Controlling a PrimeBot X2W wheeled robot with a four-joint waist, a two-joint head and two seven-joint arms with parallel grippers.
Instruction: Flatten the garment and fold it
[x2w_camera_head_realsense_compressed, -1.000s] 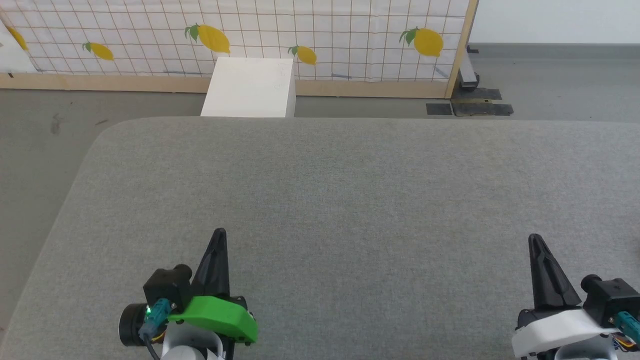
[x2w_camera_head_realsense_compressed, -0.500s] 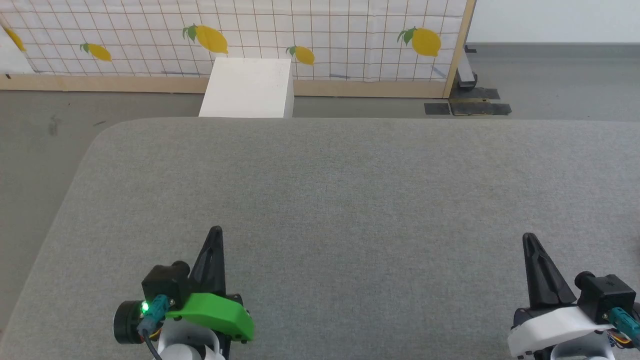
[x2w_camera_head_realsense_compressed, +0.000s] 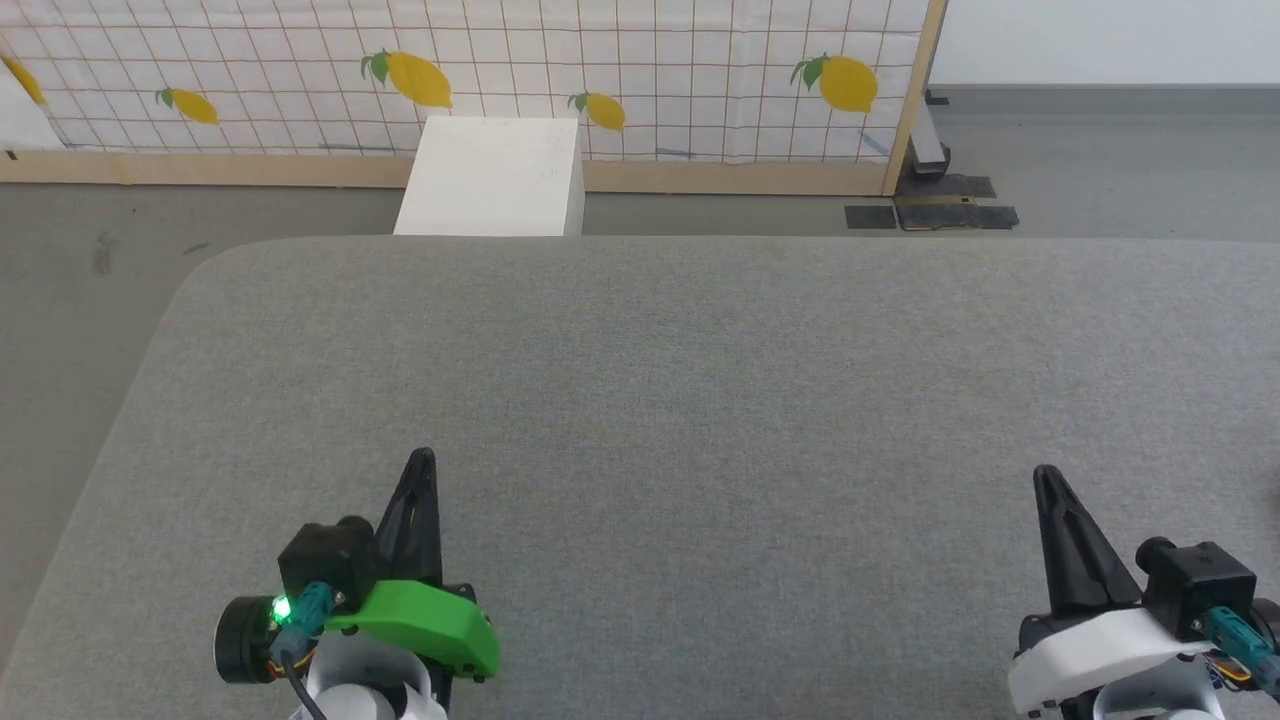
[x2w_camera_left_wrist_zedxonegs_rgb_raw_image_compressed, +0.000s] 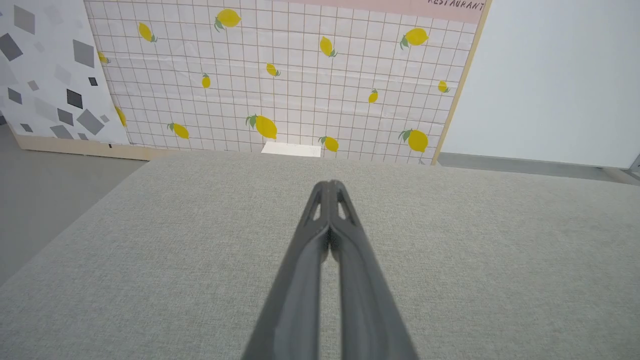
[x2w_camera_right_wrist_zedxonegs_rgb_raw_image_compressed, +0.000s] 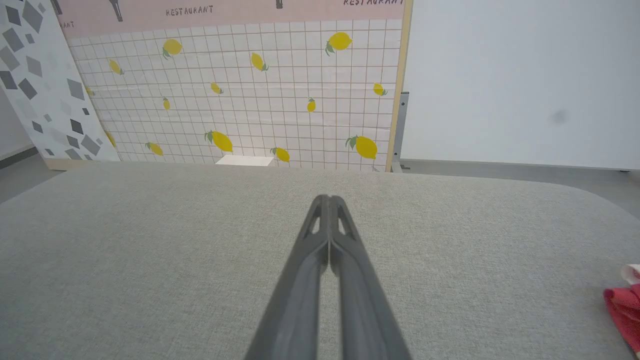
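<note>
A corner of the red garment (x2w_camera_right_wrist_zedxonegs_rgb_raw_image_compressed: 624, 310) with a bit of white trim shows at the right edge of the right wrist view, lying on the grey padded table (x2w_camera_head_realsense_compressed: 700, 380); most of it is out of frame. My left gripper (x2w_camera_head_realsense_compressed: 421, 458) hovers near the table's front left, shut with nothing in it, its fingers (x2w_camera_left_wrist_zedxonegs_rgb_raw_image_compressed: 320, 240) pressed together. Near the front right my right gripper (x2w_camera_head_realsense_compressed: 1043, 474) is likewise shut and empty, fingertips (x2w_camera_right_wrist_zedxonegs_rgb_raw_image_compressed: 329, 200) touching, well left of the red cloth.
Beyond the table's far edge stands a white box (x2w_camera_head_realsense_compressed: 490, 178) on the grey floor, against a lemon-patterned grid panel (x2w_camera_head_realsense_compressed: 650, 70) with a wooden frame. The table's left corner (x2w_camera_head_realsense_compressed: 200, 280) is rounded. A white wall (x2w_camera_right_wrist_zedxonegs_rgb_raw_image_compressed: 520, 80) rises at the right.
The whole head view has slid slightly, so the camera moved. Both grippers stay shut and keep their places over the table.
</note>
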